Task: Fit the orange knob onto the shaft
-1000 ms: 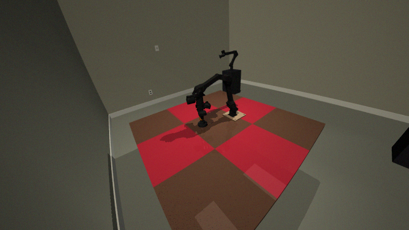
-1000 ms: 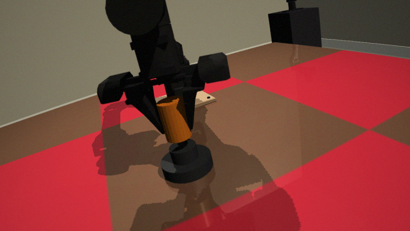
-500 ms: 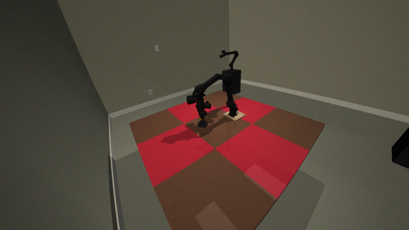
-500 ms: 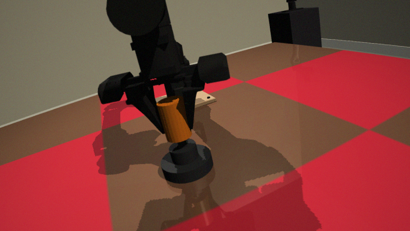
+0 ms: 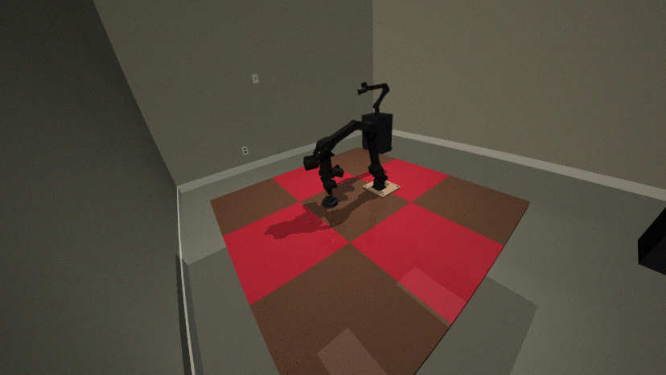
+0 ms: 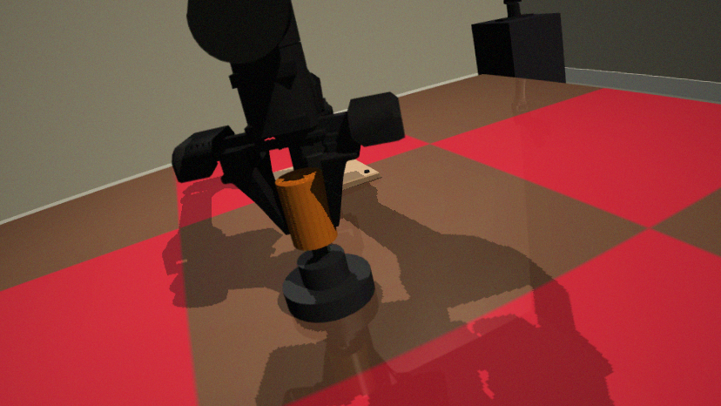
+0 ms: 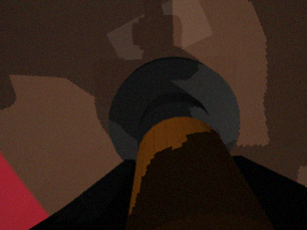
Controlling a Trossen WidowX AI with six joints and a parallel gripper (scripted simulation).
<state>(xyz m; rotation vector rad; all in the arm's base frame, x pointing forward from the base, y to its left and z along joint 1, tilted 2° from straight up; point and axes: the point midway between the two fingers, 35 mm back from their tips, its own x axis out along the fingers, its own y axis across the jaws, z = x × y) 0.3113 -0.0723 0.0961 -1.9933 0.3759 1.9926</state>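
The orange knob is between the fingers of my gripper, which is shut on it. In the exterior view the knob stands nearly upright, leaning slightly. Below it is the dark round pedestal, a wide base with a narrower raised hub. A short piece of the dark shaft shows between the knob's lower end and the hub, so the knob is not against the hub. The knob hides the shaft in the wrist view. The shaft's flat side and the knob's hole cannot be seen.
My arm's pale base plate stands behind the pedestal on the red and brown checkered surface. A dark box with another arm on it stands farther back. Arm shadows fall around the pedestal.
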